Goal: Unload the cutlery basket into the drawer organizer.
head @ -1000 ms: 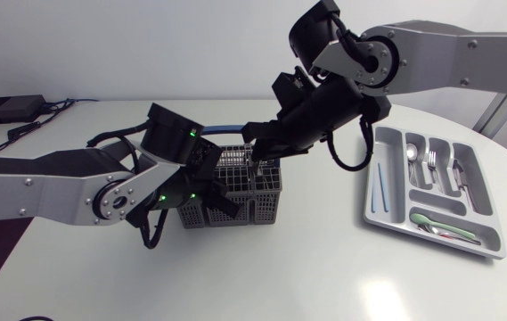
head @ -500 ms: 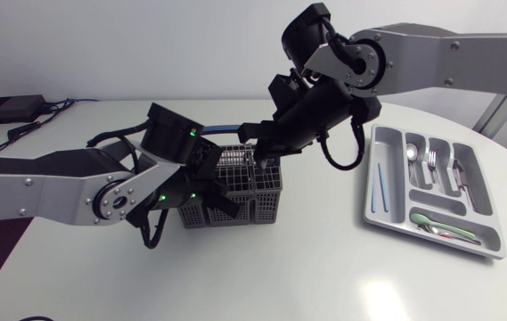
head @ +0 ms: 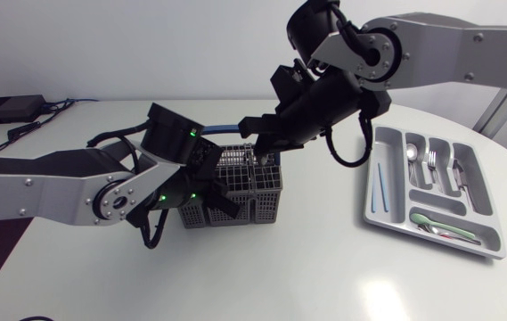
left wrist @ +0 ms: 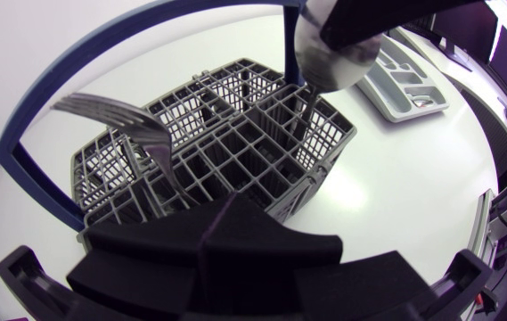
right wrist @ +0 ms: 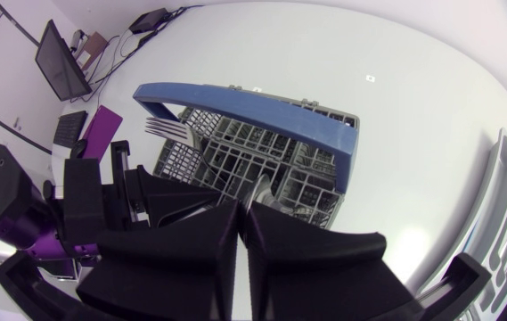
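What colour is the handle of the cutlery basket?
Blue; the handle shows best in the right wrist view.

My right fingers [head: 260, 153] pinch a thin metal utensil [head: 256, 162] just above the grey plastic lattice basket [head: 251, 194]. My left fingers [head: 210, 183] sit at its left side. The grey compartmented plastic tray [head: 371, 207] lies well to its right on the white surface [head: 280, 267].

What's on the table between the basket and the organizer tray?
Nothing. In the head view the table is bare between the basket and the tray; only the right arm's black cable hangs above it.
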